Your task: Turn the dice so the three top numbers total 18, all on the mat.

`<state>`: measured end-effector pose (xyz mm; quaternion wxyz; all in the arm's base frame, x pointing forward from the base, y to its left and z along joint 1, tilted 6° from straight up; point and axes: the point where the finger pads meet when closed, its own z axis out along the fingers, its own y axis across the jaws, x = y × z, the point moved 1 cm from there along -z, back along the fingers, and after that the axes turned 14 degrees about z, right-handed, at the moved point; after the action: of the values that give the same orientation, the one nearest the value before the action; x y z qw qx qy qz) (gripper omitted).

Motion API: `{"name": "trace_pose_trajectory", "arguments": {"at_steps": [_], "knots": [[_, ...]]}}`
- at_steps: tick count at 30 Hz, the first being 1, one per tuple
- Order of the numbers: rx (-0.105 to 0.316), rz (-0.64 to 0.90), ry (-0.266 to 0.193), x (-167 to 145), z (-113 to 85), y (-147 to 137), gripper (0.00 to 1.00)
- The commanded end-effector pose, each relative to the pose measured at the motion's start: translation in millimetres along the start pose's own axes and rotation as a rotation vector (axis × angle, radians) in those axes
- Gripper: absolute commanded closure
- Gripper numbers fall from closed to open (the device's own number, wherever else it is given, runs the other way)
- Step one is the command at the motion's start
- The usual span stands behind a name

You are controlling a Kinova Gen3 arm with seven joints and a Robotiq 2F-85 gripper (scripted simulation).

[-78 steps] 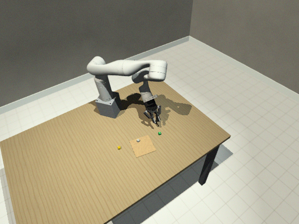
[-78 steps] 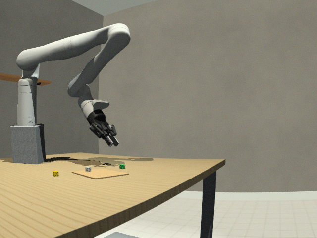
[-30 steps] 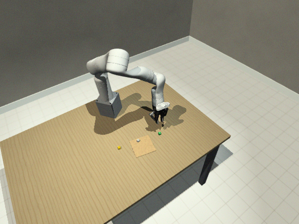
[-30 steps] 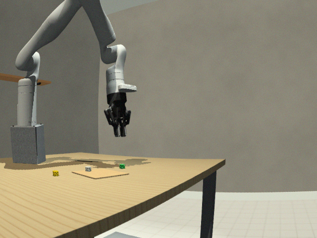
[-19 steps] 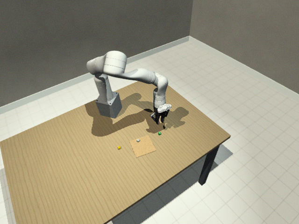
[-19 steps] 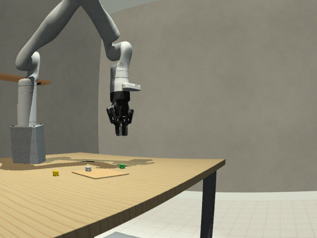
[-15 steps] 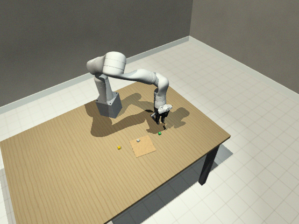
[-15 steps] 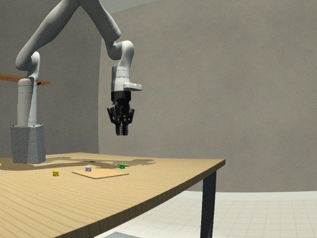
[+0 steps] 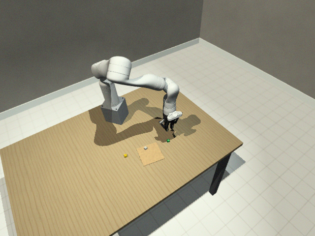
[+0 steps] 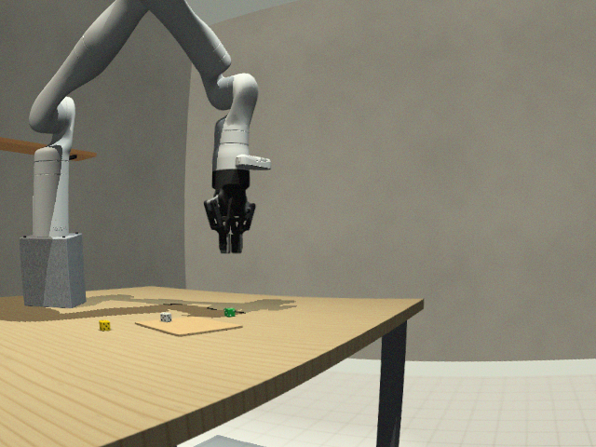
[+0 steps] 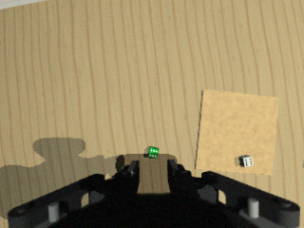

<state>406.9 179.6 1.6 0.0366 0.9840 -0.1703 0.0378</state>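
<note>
Gripper [image 10: 231, 250] hangs high over green die [image 11: 153, 152], jaws part-spread, pinching nothing. Risk: narrow gap clips the die on descent, knocking it away from mat [image 9: 152, 158] or off its 6 face
</note>
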Motion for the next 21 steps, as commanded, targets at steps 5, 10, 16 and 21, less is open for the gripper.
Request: {"name": "trace_pose_trajectory", "arguments": {"at_steps": [5, 10, 16, 21], "knots": [[0.001, 0.003, -0.002, 1.2, -0.6, -0.3, 0.69], [0.001, 0.003, -0.002, 1.2, -0.6, -0.3, 0.0], [0.001, 0.003, -0.002, 1.2, -0.6, -0.3, 0.0], [0.001, 0.024, -0.002, 0.7, 3.8, -0.3, 0.0]]}}
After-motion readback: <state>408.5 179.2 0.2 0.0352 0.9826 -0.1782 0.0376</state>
